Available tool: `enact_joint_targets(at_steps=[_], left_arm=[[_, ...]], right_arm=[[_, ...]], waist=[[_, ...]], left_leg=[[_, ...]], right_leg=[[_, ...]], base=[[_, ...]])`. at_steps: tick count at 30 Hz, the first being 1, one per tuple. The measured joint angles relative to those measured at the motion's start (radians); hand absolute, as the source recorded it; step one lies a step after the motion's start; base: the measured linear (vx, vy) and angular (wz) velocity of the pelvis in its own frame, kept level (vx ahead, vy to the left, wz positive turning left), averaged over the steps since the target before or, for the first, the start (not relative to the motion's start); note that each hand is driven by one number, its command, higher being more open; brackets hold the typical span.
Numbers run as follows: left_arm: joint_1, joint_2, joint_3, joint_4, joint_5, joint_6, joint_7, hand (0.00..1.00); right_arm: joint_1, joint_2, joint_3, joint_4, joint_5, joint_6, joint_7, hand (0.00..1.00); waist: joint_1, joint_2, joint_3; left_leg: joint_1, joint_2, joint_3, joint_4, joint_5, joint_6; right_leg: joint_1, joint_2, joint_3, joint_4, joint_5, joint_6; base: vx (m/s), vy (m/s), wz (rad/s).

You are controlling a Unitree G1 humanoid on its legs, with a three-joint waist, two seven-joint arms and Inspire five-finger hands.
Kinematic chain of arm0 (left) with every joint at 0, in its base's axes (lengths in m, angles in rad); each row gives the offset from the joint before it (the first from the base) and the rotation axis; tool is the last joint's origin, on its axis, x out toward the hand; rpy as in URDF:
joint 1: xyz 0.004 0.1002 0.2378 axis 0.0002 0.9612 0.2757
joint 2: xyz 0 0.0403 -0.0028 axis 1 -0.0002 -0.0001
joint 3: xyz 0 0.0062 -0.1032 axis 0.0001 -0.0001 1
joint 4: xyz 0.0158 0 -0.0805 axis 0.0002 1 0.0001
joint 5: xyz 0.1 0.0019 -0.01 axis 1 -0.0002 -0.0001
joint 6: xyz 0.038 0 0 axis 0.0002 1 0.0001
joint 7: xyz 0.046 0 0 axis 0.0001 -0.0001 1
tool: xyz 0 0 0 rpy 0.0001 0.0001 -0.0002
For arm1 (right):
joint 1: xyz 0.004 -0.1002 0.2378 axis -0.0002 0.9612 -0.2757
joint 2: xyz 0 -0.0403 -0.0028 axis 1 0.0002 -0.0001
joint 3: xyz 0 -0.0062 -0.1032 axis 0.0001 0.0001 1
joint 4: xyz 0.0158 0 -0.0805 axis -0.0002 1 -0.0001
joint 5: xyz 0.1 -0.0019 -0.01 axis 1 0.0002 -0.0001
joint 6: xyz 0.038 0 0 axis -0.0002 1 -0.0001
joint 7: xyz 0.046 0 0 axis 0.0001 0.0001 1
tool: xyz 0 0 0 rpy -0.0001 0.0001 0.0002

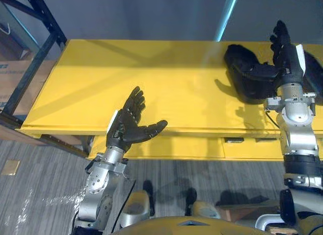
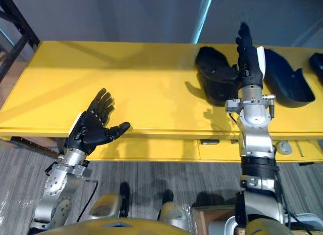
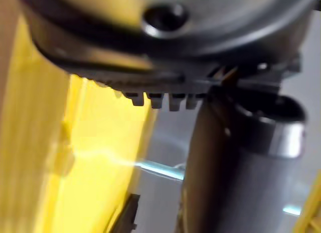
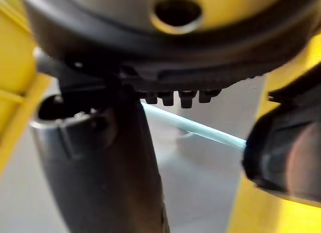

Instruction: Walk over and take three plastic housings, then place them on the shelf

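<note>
Three black plastic housings lie on the yellow shelf top (image 2: pixel 126 83): one (image 2: pixel 214 76) right of the middle, a second (image 2: pixel 285 81) further right, and a third (image 2: pixel 317 60) cut off by the picture's edge. My right hand (image 2: pixel 248 55) stands open over the right side of the first housing (image 1: pixel 245 73), fingers straight up and thumb reaching towards it. In the right wrist view that housing (image 4: pixel 286 153) shows close beside the thumb. My left hand (image 1: pixel 132 121) hovers open, palm facing inward, at the shelf's front edge and holds nothing.
A dark metal rack frame (image 1: pixel 35 58) stands at the shelf's left end with a cardboard box (image 1: pixel 15 68) behind it. A lower yellow shelf runs below the front edge. Grey plank floor (image 1: pixel 30 179) lies below.
</note>
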Motion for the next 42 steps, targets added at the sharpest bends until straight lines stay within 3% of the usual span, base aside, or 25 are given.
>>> enact_joint_targets(at_steps=[6, 17, 20, 27, 33, 38, 42], left_arm=[[-0.036, -0.02, 0.023, -0.019, 0.036, -0.001, 0.016, 1.0], [-0.018, -0.04, 0.057, -0.026, 0.03, 0.03, 0.006, 1.0], [0.007, -0.04, 0.063, -0.033, 0.024, 0.03, -0.018, 1.0], [0.013, -0.041, 0.066, -0.034, 0.024, 0.03, -0.034, 1.0], [0.012, -0.041, 0.067, -0.034, 0.024, 0.031, -0.033, 1.0], [0.006, -0.036, 0.069, -0.034, 0.024, 0.041, -0.014, 1.0], [0.003, -0.035, 0.071, -0.034, 0.012, 0.049, 0.011, 1.0]], right_arm=[[0.06, 0.035, -0.009, -0.121, -0.001, -0.035, 0.012, 1.0], [0.258, 0.112, -0.154, -0.144, -0.039, 0.076, -0.083, 1.0], [0.284, 0.112, -0.167, -0.144, 0.005, 0.078, -0.075, 1.0], [0.316, 0.112, -0.181, -0.097, 0.124, 0.117, 0.025, 1.0], [0.311, 0.111, -0.181, -0.019, 0.177, 0.135, 0.079, 1.0], [0.249, 0.096, -0.173, 0.047, 0.248, 0.138, 0.066, 1.0], [0.155, 0.058, -0.151, 0.108, 0.293, 0.14, 0.057, 1.0]], waist=[[-0.009, -0.012, -0.043], [-0.048, 0.008, -0.097], [-0.065, 0.004, -0.108], [-0.07, 0.003, -0.11], [-0.071, 0.005, -0.101], [-0.065, 0.013, -0.043], [-0.06, 0.041, 0.016]], left_leg=[[0.013, -0.001, 0.017, -0.006, -0.01, -0.001], [0.03, -0.002, 0.052, -0.01, -0.016, 0.001], [0.031, 0.0, 0.062, -0.011, -0.02, -0.001], [0.008, 0.024, 0.088, 0.066, -0.068, 0.0], [-0.078, 0.054, 0.078, 0.206, -0.135, 0.008], [-0.147, 0.049, 0.058, 0.263, -0.143, 0.016], [-0.171, 0.045, 0.049, 0.288, -0.142, 0.017]], right_leg=[[0.001, -0.003, 0.014, 0.004, 0.0, 0.001], [-0.005, -0.008, 0.047, 0.003, -0.008, 0.01], [-0.01, -0.007, 0.057, 0.002, -0.008, 0.01], [-0.02, 0.004, 0.089, 0.015, -0.005, 0.009], [-0.063, 0.015, 0.096, 0.061, -0.013, 0.014], [-0.125, 0.004, 0.086, 0.124, -0.032, 0.011], [-0.15, -0.004, 0.081, 0.162, -0.039, 0.011]], base=[[0.0, 0.017, -0.09], [-0.01, 0.01, -0.09], [0.0, 0.003, -0.1], [-0.01, 0.012, -0.14], [-0.07, 0.052, 0.0], [-0.11, 0.054, 0.11], [-0.09, 0.049, 0.09]])
